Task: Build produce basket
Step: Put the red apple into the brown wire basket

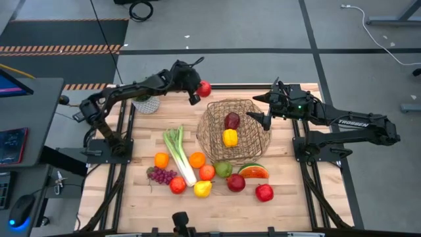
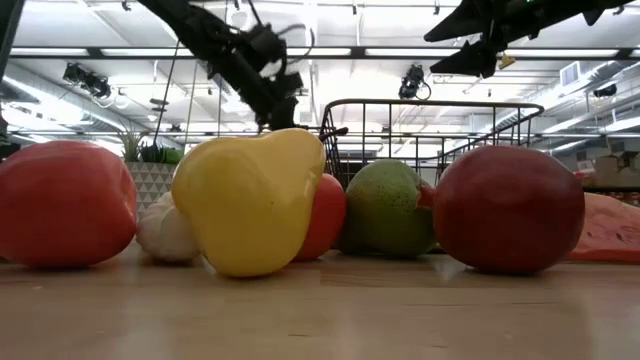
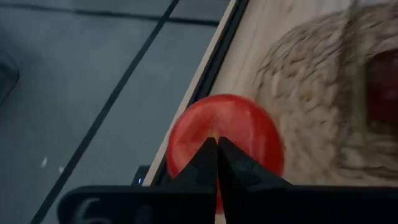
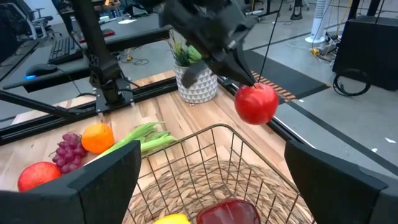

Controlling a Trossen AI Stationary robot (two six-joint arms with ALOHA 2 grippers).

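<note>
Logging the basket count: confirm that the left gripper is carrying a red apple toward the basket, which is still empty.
Not empty. The high view shows the basket already holding a dark red fruit and a yellow pepper. The rest stands: the left gripper is shut on a red apple, held in the air beside the basket's rim.

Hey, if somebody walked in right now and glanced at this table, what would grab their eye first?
Probably the red apple hanging in the air, pinched by its top in the shut left gripper beside the far rim of the wire basket. The basket already holds a yellow pepper and a dark red fruit, with the open right gripper poised over its other side. The remaining produce lies in a loose cluster on the table's near side.
</note>
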